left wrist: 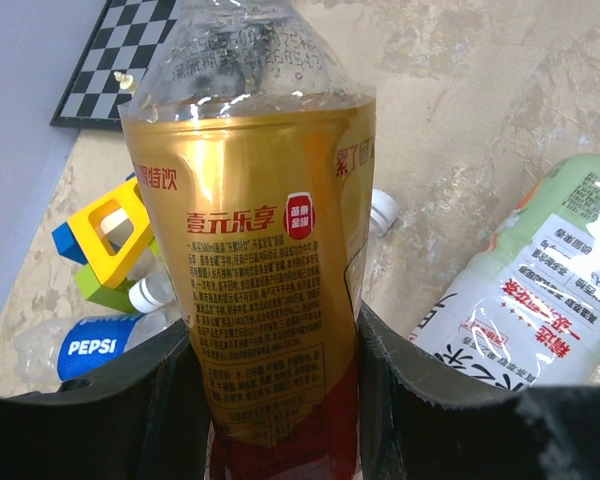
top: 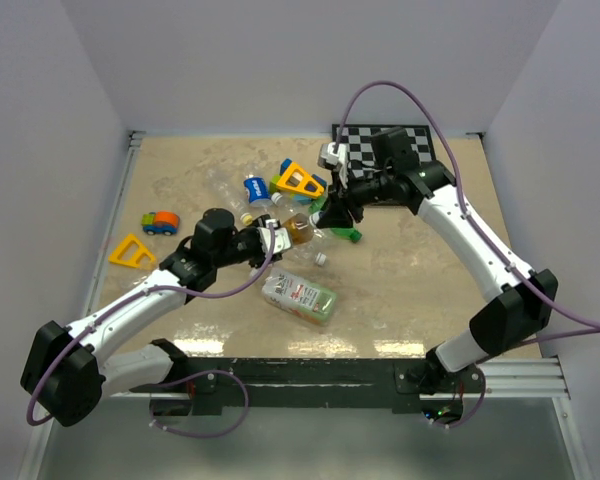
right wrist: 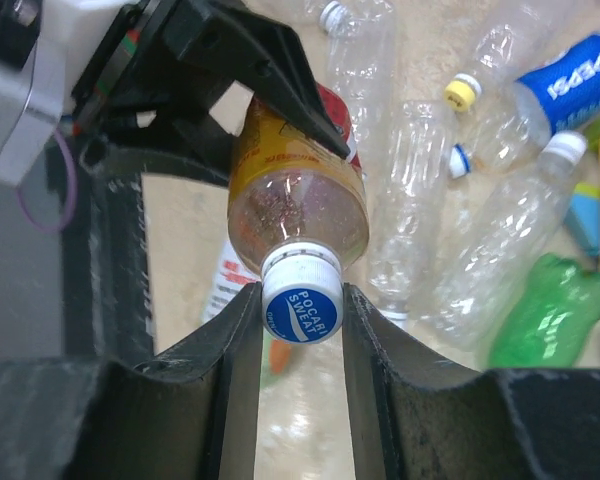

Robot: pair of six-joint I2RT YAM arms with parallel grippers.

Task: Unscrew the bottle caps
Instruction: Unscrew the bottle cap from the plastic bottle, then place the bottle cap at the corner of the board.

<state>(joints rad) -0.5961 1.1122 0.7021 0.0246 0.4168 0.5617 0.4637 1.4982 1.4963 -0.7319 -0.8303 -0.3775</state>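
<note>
Right gripper (right wrist: 300, 300): black jaws pinched on both sides of the white ribbed screw cap with a blue lettered top (right wrist: 301, 303). Cap sits on the neck of the clear plastic bottle of amber liquid (right wrist: 298, 190). Left gripper (left wrist: 275, 330): jaws clamped around that bottle's gold-labelled body. Bottle spans between the two grippers, above the beige marbled table (left wrist: 480, 80). Beside it a white-and-green labelled bottle (left wrist: 540, 290) lies flat. Blue Pepsi-labelled clear bottle (left wrist: 100, 345) and black-and-white chessboard (left wrist: 130, 50) sit further out.
</note>
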